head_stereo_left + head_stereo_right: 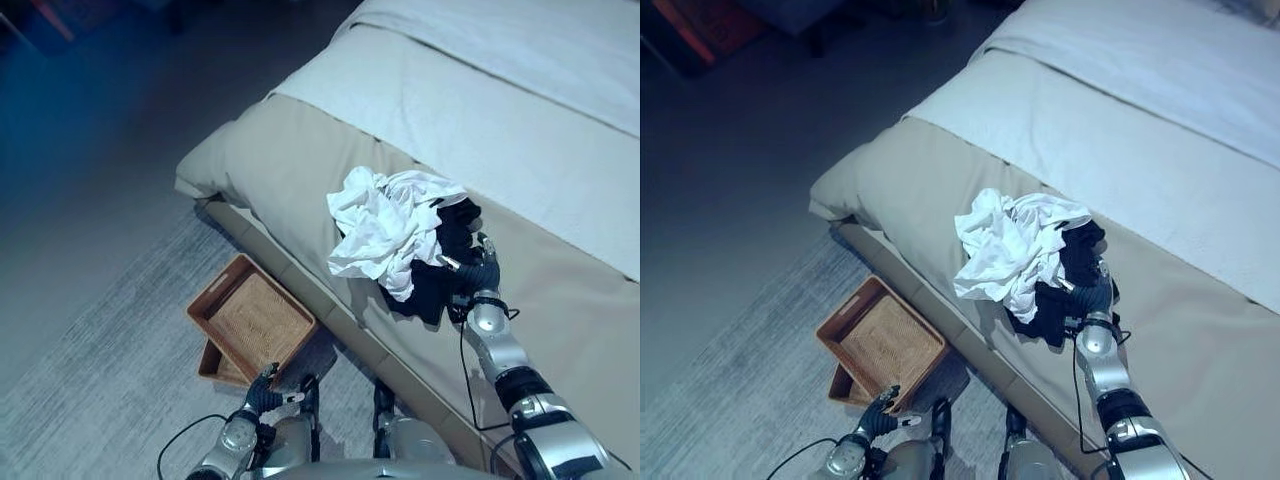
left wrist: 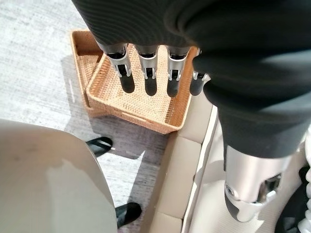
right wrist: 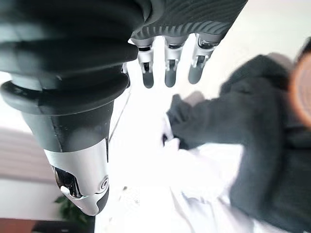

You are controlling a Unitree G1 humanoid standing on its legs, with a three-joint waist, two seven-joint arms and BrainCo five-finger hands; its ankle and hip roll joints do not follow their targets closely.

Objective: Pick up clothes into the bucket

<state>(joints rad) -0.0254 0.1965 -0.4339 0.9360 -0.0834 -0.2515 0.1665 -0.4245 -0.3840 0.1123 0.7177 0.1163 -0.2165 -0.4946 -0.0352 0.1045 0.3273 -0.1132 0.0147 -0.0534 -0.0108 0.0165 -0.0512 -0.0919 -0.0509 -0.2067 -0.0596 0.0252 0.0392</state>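
Clothes pile on bed (image 1: 300,160) near its edge: crumpled white garment (image 1: 385,228) over a black garment (image 1: 440,265), long axis running along the bed edge. Right hand (image 1: 478,272) beside the black one, fingers straight, holding nothing. Woven basket (image 1: 252,318) on floor below; left hand (image 1: 262,394) by it, fingers relaxed, empty.

Crumpled white clothes (image 1: 385,225) over black garment (image 1: 440,275); woven basket (image 1: 252,318) floorward

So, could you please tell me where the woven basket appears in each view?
Left eye view: basket on the floor, lower left, beside the bed.
Right eye view: the same, lower left.
Left wrist view: past the left hand, upper left.
Right wrist view: not visible.
Shared landmark: the bed.
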